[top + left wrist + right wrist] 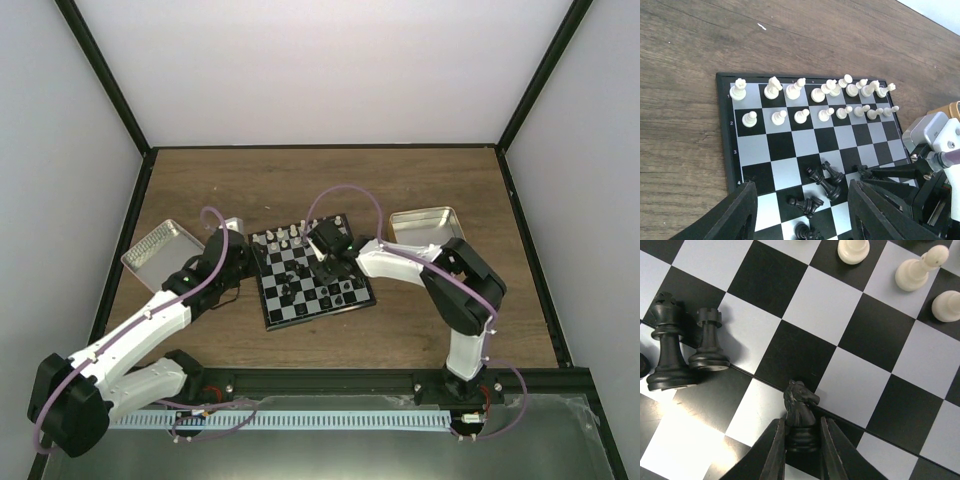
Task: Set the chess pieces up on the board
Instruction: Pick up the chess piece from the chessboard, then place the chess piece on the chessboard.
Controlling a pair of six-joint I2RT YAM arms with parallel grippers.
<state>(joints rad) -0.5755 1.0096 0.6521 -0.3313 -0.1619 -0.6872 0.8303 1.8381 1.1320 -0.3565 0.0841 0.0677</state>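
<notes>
The left pincer (801, 189) hangs half open and empty over the board (754, 149), with black pieces (826, 184) clustered beneath it. The right pincer (801, 437) pinches a black knight (800, 402) low at its base. A sideways swing could knock the black rook (707, 347) lying to its left, or the knight could twist free.

Tiny black chess pieces (830, 189) clustered midway on black-bordered checkered board (782, 145).

Left arm (140, 330) and right arm (395, 262) are clad in white shells and black joints; lilac cables (345, 189) are looped along both; right gripper (801, 424) is fitted with black fingers (772, 456).
</notes>
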